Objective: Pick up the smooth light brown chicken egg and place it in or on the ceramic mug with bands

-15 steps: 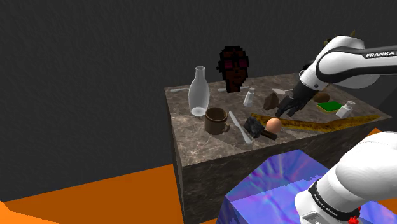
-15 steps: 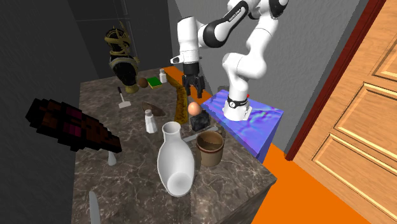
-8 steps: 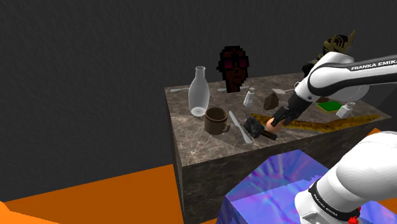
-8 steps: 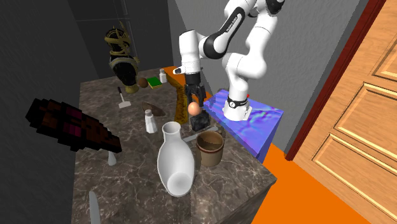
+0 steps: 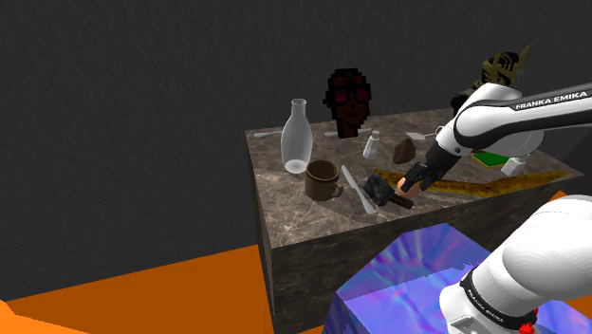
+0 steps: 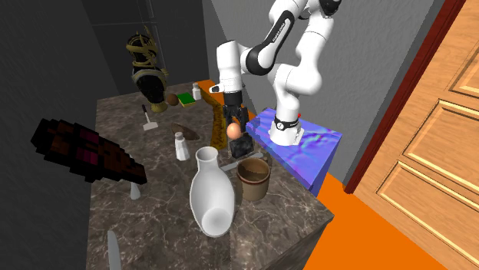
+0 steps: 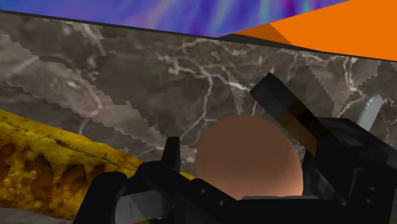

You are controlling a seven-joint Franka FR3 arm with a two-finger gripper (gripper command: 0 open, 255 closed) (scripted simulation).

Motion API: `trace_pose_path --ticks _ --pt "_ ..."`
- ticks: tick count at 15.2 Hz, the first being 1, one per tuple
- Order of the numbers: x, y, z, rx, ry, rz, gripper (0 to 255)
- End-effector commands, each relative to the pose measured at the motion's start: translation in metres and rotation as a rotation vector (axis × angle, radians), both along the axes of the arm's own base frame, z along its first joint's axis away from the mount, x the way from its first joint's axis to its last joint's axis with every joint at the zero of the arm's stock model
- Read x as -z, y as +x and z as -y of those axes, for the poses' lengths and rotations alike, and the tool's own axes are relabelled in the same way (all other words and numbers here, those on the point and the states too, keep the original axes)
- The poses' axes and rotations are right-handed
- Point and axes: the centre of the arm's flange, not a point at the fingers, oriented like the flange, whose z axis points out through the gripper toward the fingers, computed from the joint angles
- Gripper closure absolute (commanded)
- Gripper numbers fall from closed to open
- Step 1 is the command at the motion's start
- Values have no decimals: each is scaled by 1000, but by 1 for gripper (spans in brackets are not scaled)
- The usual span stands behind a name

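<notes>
Egg [image 7: 248,159]: light brown, smooth, lying on the marbled table [image 5: 285,218] near the edge that faces the stand; not yet lifted.

Gripper [image 5: 412,180]: lowered over the egg, jaws apart and straddling it. In the wrist view a sliver of marble shows between one finger [image 7: 170,159] and the shell, so no grip is made.

Block [image 7: 299,118]: black, angular, with a yellowish band. It sits just beside the egg on the mug's side; whether it touches the shell cannot be told.

Strip [image 7: 51,159]: yellow, long and lumpy, near the egg on its other side.

Utensil [image 5: 356,188]: white, flat on the table between block and mug.

Mug [image 5: 323,179]: brown, upright, mouth open, well apart from the egg.

Bottle [image 5: 297,138]: white, tall, upright, just beside the mug.

Hazards, as judged:
- A finger may land on the block instead of the shell. The close would then be uneven and could push the egg sideways.
- The shell is round and slick, so pads set off its middle could squeeze it out, and it could roll toward the near table edge.
- A low carry would knock the block or the utensil.
- An approach to the mug that drifts wide could tip the bottle.
- A release from too high could crack the egg or bounce it off the rim.
</notes>
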Motion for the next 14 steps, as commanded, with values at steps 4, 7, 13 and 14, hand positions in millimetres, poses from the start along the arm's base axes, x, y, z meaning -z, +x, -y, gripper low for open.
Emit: trace_pose_path --ticks 4,7,13,14 --pt "0 0 0 0 0 0 255" --pt "0 0 0 0 0 0 255" --pt "-11 0 0 0 0 0 255" --pt "-16 0 0 0 0 0 255"
